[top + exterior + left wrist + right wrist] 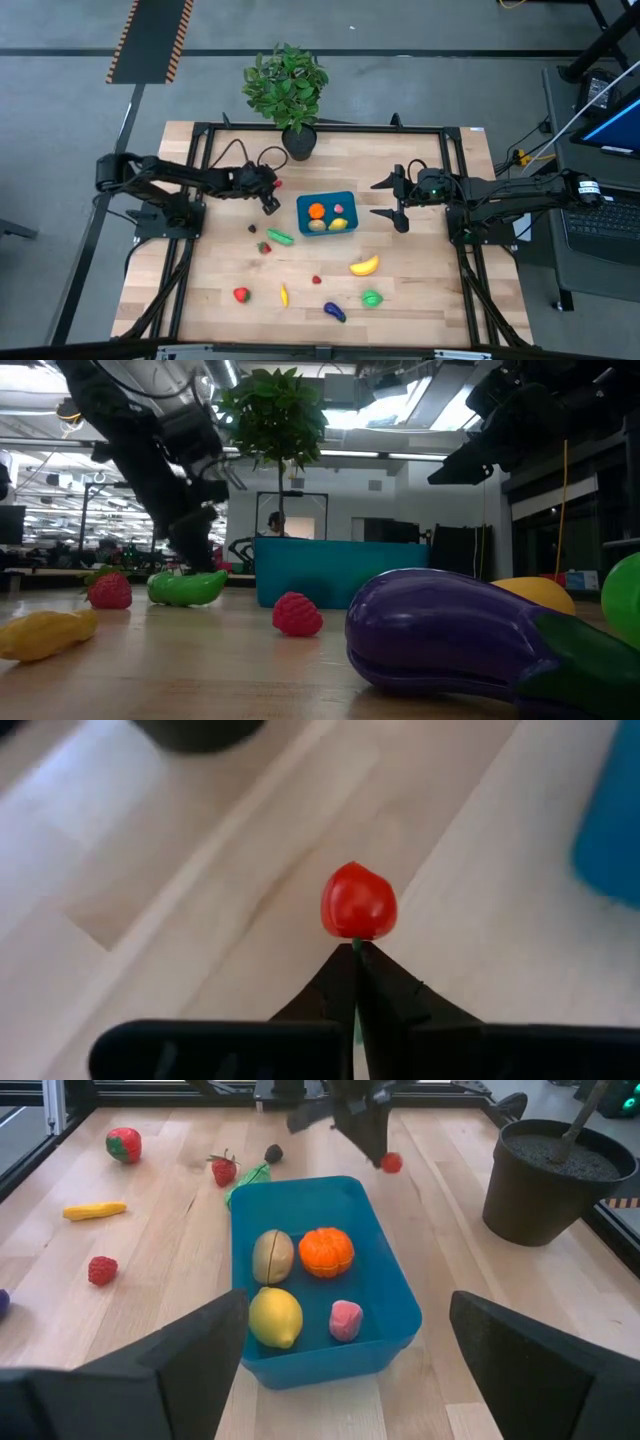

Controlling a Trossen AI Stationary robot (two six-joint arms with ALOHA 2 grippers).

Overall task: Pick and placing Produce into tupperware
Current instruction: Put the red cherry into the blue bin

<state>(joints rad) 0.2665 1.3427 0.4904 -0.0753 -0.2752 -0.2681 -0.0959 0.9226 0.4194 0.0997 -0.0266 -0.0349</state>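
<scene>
High view: the left hand (270,203) hangs just beside the far-left corner of the teal tupperware (326,229), while the right hand (397,200) waits on the other side of the box, its fingers spread wide. Several pieces already lie inside the tupperware; a green pepper (280,237), a banana (364,266) and an eggplant (334,312) are among those scattered on the counter (430,290).

Low view: the eggplant (450,635) fills the foreground, a raspberry (297,614) sits ahead of the tupperware (330,572), and the left arm descends near the green pepper (186,587).

Left wrist view: the left hand's fingers (385,995) are pressed together, pinching the green stem of a small red tomato (358,901), which hangs above the bare counter. A teal edge of the tupperware (612,820) shows off to one side.

Right wrist view: an orange (326,1251), a lemon (275,1317), a potato-like piece (272,1255) and a pink piece (346,1320) lie in the tupperware (395,1295); the tomato (391,1162) hangs beyond its far rim.

The step in hand looks like the carry. Next, the tomato likely needs moving over the rim before the fingers part; held only by its stem, it could swing or slip.
</scene>
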